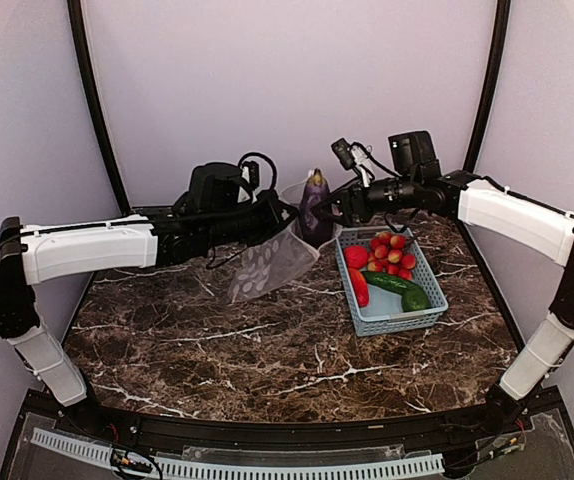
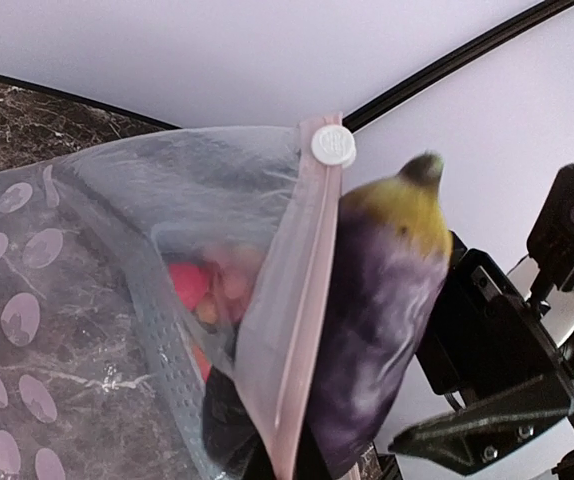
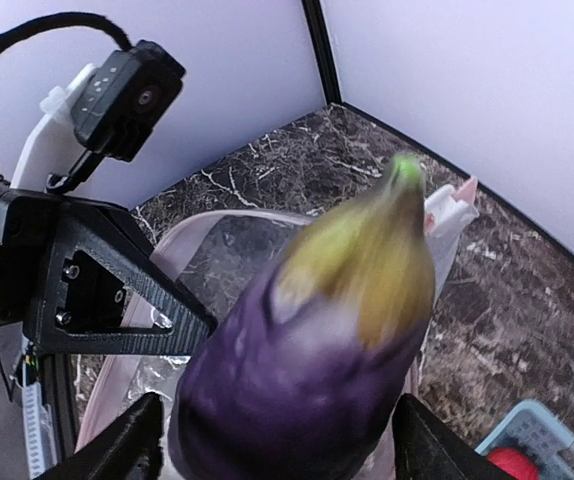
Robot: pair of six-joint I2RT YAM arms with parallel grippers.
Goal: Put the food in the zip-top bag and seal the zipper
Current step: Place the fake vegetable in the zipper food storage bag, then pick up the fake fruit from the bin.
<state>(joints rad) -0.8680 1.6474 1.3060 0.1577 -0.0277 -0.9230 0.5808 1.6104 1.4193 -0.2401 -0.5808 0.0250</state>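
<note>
From above, the left gripper (image 1: 279, 222) pinches the mouth edge of the zip-top bag (image 1: 267, 265), which hangs slanted toward the table. The right gripper (image 1: 339, 208) is letting go of the eggplant (image 1: 315, 205), stem up, in that mouth. The other food lies in the basket (image 1: 399, 326).

The left wrist view puts the eggplant on the inner side of the zipper (image 2: 302, 300), in the mouth.

The right wrist view shows the opening around the eggplant. With only one edge held, the floppy mouth may fold shut, or the eggplant may snag the rim and drop outside

top: overhead, rear, far | wrists: close, opposed, sharing eggplant (image 2: 382, 320) (image 3: 307, 370)
</note>
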